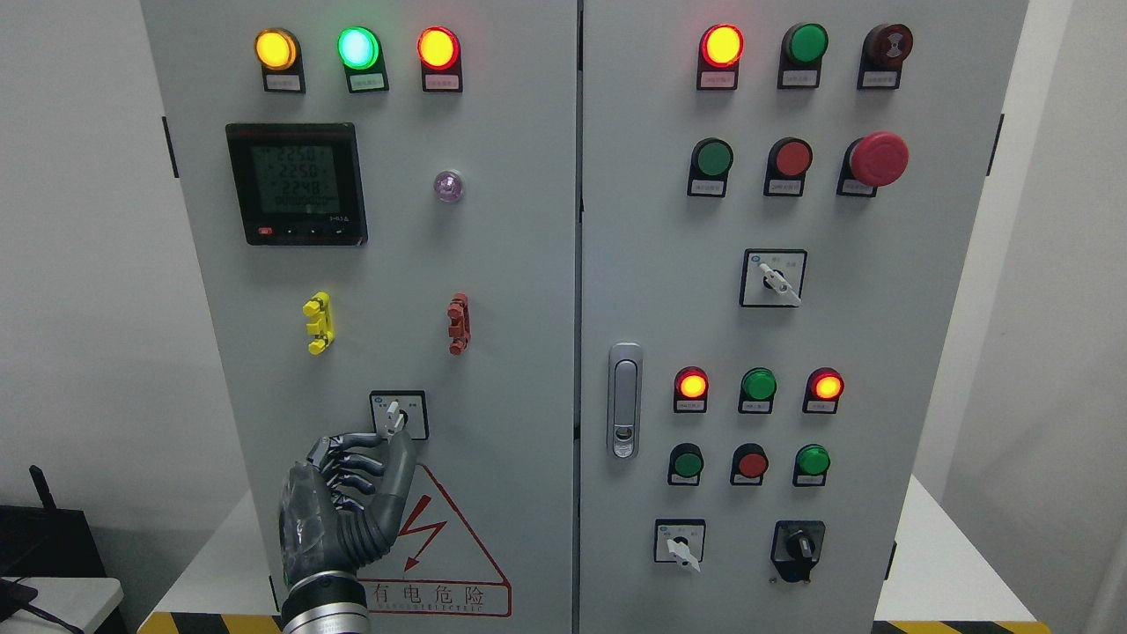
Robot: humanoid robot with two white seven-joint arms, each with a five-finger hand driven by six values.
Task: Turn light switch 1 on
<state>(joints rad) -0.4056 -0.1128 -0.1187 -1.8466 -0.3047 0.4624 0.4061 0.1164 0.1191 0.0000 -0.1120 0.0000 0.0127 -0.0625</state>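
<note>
grey control cabinet (528,291) with two doors, filling the frame. left hand (348,493) rises from the lower left edge, fingers curled, thumb and fingertips (401,440) touching the lower edge of a small rotary switch (398,415) at lower centre of the left door; whether they actually grip the knob cannot be told. the switch's white lever points up and slightly left. just below it, a red warning triangle (440,546) partly covered by the hand. above, a digital meter (296,183) at upper left and three lit lamps (357,48) along the top.
</note>
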